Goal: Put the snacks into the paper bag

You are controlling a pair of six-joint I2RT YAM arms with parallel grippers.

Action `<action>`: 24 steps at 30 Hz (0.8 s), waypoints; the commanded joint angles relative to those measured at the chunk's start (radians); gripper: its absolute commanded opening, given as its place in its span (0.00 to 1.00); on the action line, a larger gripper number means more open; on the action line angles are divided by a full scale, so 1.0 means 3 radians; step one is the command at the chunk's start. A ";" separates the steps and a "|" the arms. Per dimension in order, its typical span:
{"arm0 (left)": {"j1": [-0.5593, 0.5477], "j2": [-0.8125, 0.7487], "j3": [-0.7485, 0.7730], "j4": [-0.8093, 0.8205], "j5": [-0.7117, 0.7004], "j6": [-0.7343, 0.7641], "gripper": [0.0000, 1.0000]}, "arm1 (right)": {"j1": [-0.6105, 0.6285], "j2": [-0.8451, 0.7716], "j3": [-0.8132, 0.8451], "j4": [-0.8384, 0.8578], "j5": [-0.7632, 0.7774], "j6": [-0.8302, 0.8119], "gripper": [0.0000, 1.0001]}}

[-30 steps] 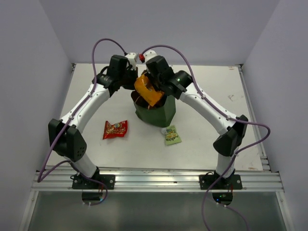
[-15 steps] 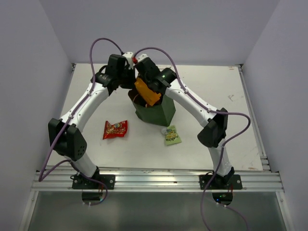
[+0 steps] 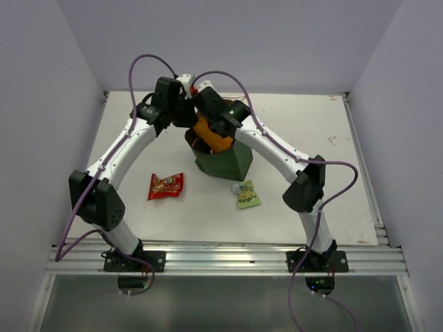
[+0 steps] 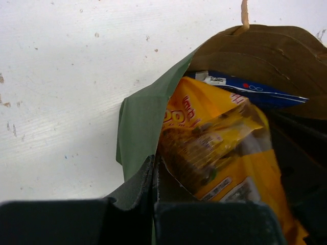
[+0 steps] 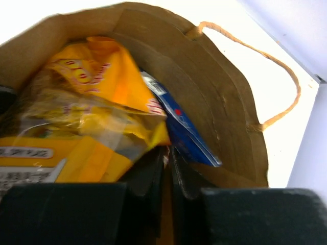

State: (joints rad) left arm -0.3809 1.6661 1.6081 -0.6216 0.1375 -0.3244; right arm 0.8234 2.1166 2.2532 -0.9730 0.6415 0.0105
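**Hazard notes: orange chip bag partly entered at the bag mouth**

1. The paper bag (image 3: 225, 163) stands upright near the middle of the table (image 3: 311, 138). My left gripper (image 4: 154, 171) has its jaws pressed together on the green rim and holds the mouth open. Nothing else braces the bag. I judge that a sideways pull could tip it, and a slip could let the rim fold shut.

2. The blue Doritos bag (image 5: 185, 133) sits inside, against the brown wall. It takes up room, so the incoming packet may wedge against it rather than slide down.

3. The orange chip bag (image 5: 97, 71) lies in the mouth, and the top view shows its upper part above the rim. My right gripper (image 5: 167, 155) has let go of it, jaws almost together. If I leave it here, it may perch on the rim or spring out. If I push harder, I may crush the contents.

4. The red packet (image 3: 166, 186) and green packet (image 3: 248, 196) lie flat on the table, nearer the bag than the bases. The green packet is near the bag's foot, so a toppling bag could land on it.
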 commanded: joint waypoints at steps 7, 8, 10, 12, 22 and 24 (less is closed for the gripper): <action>-0.0101 -0.0174 0.0274 0.0068 0.0084 -0.0079 0.00 | 0.0093 -0.0821 0.0548 0.0149 0.0285 -0.0356 0.74; -0.0106 -0.0174 0.0280 0.0063 0.0084 -0.0084 0.00 | 0.0129 -0.0888 0.0548 0.0155 0.0301 -0.0433 0.75; -0.0121 -0.0180 0.0300 0.0068 0.0073 -0.0095 0.00 | 0.0190 -0.1123 0.0391 0.0048 0.0321 -0.0398 0.75; -0.0136 -0.0190 0.0310 0.0068 0.0038 -0.0120 0.00 | 0.0195 -0.1327 0.0100 -0.0075 0.0265 -0.0062 0.75; -0.0249 -0.0205 0.0382 -0.0096 -0.0141 -0.0171 0.00 | 0.0190 -0.2499 -0.3480 0.1165 -0.0895 0.1263 0.70; -0.0254 -0.0205 0.0372 -0.0132 -0.0243 -0.0181 0.00 | 0.0190 -0.2500 -0.3665 0.1371 -0.1079 0.1300 0.69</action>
State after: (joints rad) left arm -0.4442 1.6657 1.6608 -0.6796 0.0925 -0.3561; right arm 0.8772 1.3579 1.2301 -0.7303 0.4625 0.2951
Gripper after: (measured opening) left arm 0.007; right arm 0.697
